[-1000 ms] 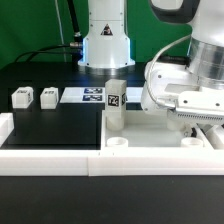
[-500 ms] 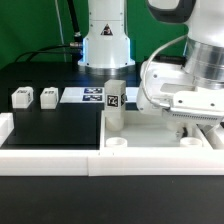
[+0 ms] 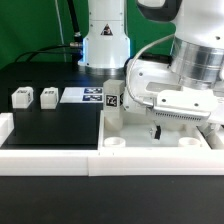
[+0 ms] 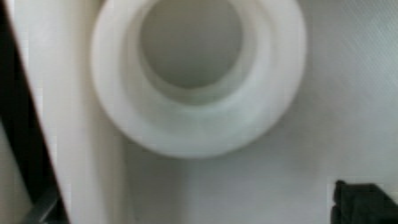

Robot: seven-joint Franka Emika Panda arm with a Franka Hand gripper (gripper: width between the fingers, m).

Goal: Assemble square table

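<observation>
The square table's white top lies on the black table, toward the exterior view's right. Its two front corner sockets are empty. One upright leg stands at the top's far corner on the exterior view's left, tag facing you.

The claw hangs low over the top, at the exterior view's right, well away from that leg. It stands wide, though you cannot tell whether it is still opening. The wrist view shows a round socket, close up.

This looks like one leg placed. Next you would likely rise clear of the top and fetch the nearer loose leg or the outer loose leg. The marker board lies between them and the top, and a white rail runs along the front.
</observation>
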